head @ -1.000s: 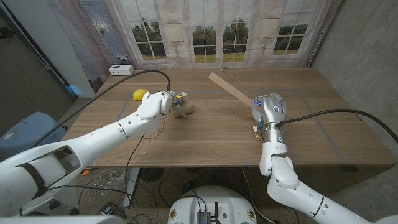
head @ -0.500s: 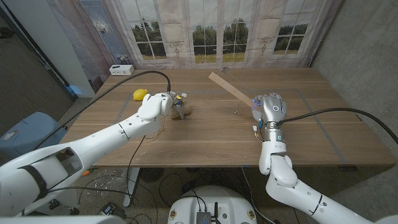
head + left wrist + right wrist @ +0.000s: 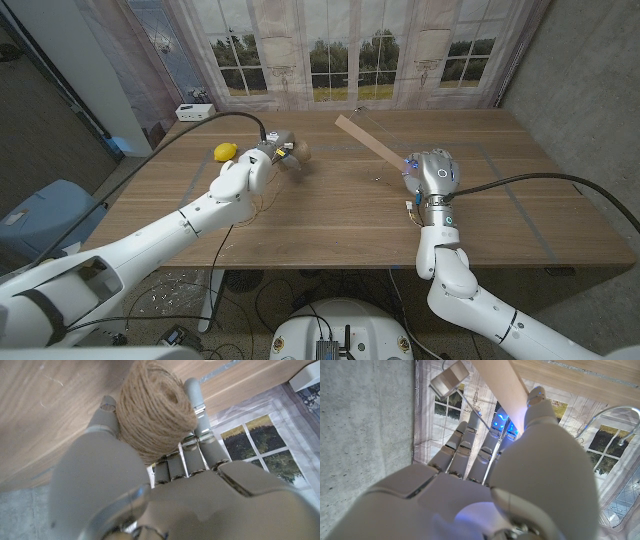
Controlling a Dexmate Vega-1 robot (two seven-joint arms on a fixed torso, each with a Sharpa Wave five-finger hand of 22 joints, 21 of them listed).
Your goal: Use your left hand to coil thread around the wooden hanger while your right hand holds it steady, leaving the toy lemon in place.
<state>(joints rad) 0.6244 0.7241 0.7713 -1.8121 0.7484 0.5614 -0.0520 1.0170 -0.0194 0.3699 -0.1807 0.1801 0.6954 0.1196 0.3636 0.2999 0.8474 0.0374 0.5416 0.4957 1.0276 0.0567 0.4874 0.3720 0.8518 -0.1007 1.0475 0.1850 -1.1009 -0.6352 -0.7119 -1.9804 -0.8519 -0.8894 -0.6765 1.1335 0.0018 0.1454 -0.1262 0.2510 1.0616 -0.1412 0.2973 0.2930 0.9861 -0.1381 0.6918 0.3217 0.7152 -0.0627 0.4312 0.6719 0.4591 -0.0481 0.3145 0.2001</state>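
White box [image 3: 194, 111] at table's [image 3: 330, 225] far left corner; windowed backdrop [image 3: 330, 50] behind.

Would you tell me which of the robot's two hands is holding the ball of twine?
The left hand, near the toy lemon: its fingers wrap the ball of twine. The right hand grips the wooden hanger instead.

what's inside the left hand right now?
A ball of brown twine, gripped by the left hand between thumb and fingers. Its underside against the palm is covered; a loose strand trails on the table.
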